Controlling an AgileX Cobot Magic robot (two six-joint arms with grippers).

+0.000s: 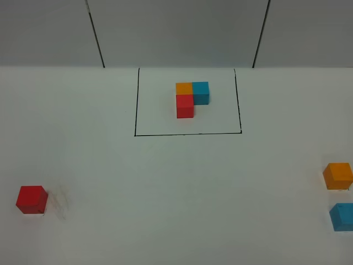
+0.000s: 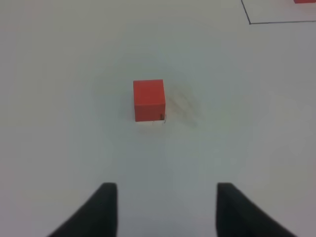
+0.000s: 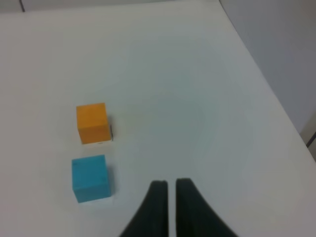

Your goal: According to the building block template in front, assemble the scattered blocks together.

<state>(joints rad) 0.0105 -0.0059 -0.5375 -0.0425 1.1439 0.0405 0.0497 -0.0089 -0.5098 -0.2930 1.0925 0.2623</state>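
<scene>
The template [image 1: 190, 97] is an L of orange, blue and red cubes inside a thin black drawn rectangle [image 1: 187, 133] at the back middle. The loose red cube [image 1: 31, 199] sits at the front left; it also shows in the left wrist view [image 2: 148, 99]. My left gripper [image 2: 162, 207] is open, short of it and apart from it. The loose orange cube [image 1: 337, 175] and blue cube [image 1: 342, 216] sit at the right edge, a small gap between them. In the right wrist view the orange cube [image 3: 92, 122] and blue cube [image 3: 90, 177] lie beside my shut, empty right gripper [image 3: 168, 186]. Neither gripper shows in the exterior view.
The white table [image 1: 176, 187] ends at a grey back wall [image 1: 176, 33] with two dark vertical seams. The table's right edge [image 3: 266, 84] runs well to the right of the right gripper. A corner of the black rectangle [image 2: 249, 21] shows in the left wrist view.
</scene>
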